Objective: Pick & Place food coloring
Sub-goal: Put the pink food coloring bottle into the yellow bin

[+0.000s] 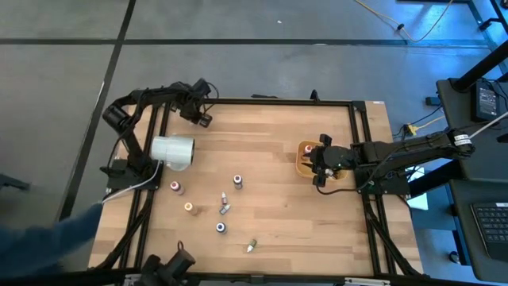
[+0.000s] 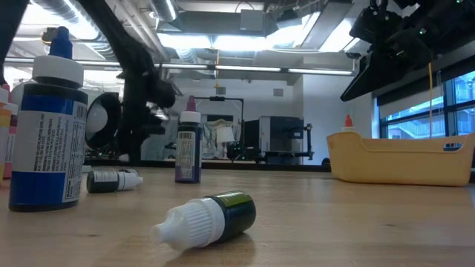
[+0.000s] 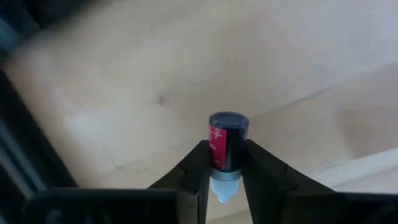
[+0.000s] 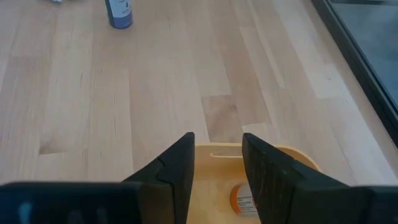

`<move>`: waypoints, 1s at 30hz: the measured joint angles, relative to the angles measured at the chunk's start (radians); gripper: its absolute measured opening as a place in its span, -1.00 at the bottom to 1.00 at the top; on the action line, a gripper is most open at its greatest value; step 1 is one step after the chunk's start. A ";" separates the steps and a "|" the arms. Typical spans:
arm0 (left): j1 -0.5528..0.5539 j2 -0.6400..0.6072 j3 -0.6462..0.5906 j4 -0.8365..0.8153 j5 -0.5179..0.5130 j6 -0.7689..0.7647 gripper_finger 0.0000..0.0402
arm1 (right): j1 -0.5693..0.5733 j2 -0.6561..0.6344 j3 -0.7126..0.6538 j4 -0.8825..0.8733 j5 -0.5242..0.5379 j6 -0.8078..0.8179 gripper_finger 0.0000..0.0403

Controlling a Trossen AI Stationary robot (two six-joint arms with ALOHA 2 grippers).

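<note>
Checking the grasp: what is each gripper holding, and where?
Left gripper pinches a red-labelled food coloring bottle by its lower body near the cap. Right gripper holds nothing.

a tan tray sits near the right edge of the wooden table — grey floor beyond.

In the low view, the big blue bottle stands near the picture's left edge. The yellow tray runs off the right edge. In the right wrist view, only part of the orange bottle shows, because a gripper finger hides the rest. From above, the bottles on the tabletop are too small to read. The left gripper hides part of the red bottle.
</note>
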 joint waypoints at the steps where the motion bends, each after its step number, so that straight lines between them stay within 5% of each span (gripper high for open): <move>1: -0.015 -0.024 0.001 0.004 -0.012 0.000 -0.64 | 0.000 0.000 0.000 0.000 0.000 0.000 -0.32; 14: -0.386 -0.295 0.002 0.320 0.146 0.086 -0.62 | 0.000 0.000 0.000 0.155 0.000 -0.049 -0.32; 24: -0.765 -0.174 0.003 0.816 0.144 0.251 -0.60 | 0.000 0.000 0.000 0.351 -0.002 -0.146 -0.32; 30: -0.886 -0.068 0.003 1.083 0.119 0.316 -0.61 | 0.000 0.001 0.000 0.465 -0.125 -0.230 -0.32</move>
